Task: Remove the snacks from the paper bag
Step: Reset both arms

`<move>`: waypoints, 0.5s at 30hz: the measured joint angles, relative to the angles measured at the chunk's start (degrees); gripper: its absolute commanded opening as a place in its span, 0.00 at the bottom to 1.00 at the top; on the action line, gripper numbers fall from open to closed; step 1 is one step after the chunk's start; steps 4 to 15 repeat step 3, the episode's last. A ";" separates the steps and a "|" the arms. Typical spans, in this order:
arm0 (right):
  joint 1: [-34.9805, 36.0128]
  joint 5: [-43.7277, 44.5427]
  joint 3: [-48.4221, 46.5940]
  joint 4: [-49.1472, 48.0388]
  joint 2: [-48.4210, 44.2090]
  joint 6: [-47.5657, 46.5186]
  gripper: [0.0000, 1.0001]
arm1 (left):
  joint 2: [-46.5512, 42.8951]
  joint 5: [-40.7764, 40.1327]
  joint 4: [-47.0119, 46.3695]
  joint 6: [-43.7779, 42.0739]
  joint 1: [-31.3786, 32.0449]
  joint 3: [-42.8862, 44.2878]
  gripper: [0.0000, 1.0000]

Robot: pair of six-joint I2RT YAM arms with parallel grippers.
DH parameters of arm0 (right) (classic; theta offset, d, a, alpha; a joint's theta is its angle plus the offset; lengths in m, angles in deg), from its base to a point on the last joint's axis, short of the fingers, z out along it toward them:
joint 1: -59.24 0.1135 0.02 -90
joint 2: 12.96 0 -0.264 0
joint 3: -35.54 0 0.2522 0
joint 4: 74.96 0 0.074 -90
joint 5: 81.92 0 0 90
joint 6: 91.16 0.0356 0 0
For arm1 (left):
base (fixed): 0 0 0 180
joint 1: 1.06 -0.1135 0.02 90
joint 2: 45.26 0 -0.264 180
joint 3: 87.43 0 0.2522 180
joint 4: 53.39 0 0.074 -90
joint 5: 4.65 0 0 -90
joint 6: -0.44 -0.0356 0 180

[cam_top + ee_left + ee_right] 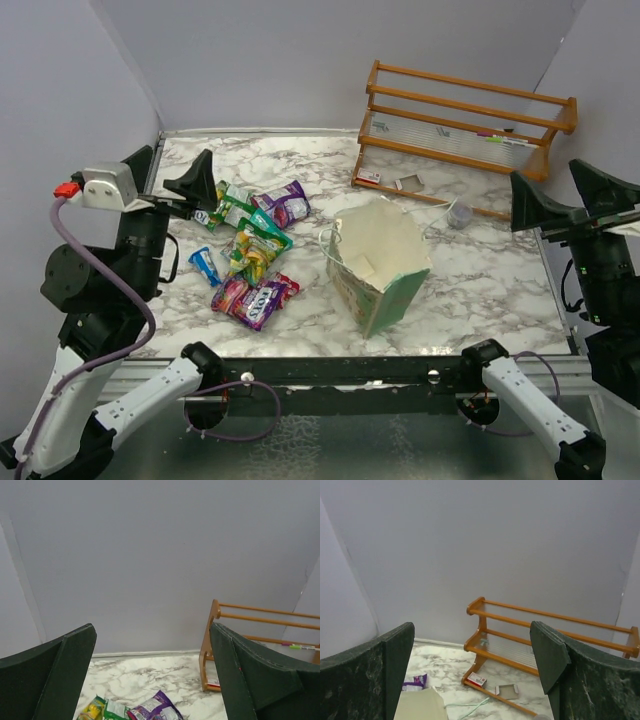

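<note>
The mint-green paper bag (392,298) stands upright in the middle of the table, mouth open, and both its white inside and its outside show. Several snacks lie on the marble to its left: a purple packet (283,203), a green one (232,207), a yellow-green one (257,250), a blue one (205,265) and a pink-purple one (262,300). My left gripper (170,175) hangs open and empty above the far-left packets; its wrist view catches the purple packet (155,710) below. My right gripper (567,195) is raised at the right edge, open and empty, well away from the bag (420,705).
A wooden slatted rack (465,120) stands at the back right, with small flat cards (368,178) at its foot and a small grey object (459,215) nearby. Grey walls close off the back and the sides. The bag's white cord handle (325,240) droops towards the snacks.
</note>
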State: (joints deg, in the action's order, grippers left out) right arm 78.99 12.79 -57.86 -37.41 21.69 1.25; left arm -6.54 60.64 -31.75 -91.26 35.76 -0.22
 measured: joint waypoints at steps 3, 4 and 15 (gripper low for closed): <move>0.00 3.63 -0.33 -0.72 0.00 0.61 0.99 | -0.02 0.17 -0.13 -0.70 0.00 0.35 0.99; 0.00 3.63 -0.33 -0.72 0.00 0.61 0.99 | -0.02 0.17 -0.13 -0.70 0.00 0.35 0.99; 0.00 3.63 -0.33 -0.72 0.00 0.61 0.99 | -0.02 0.17 -0.13 -0.70 0.00 0.35 0.99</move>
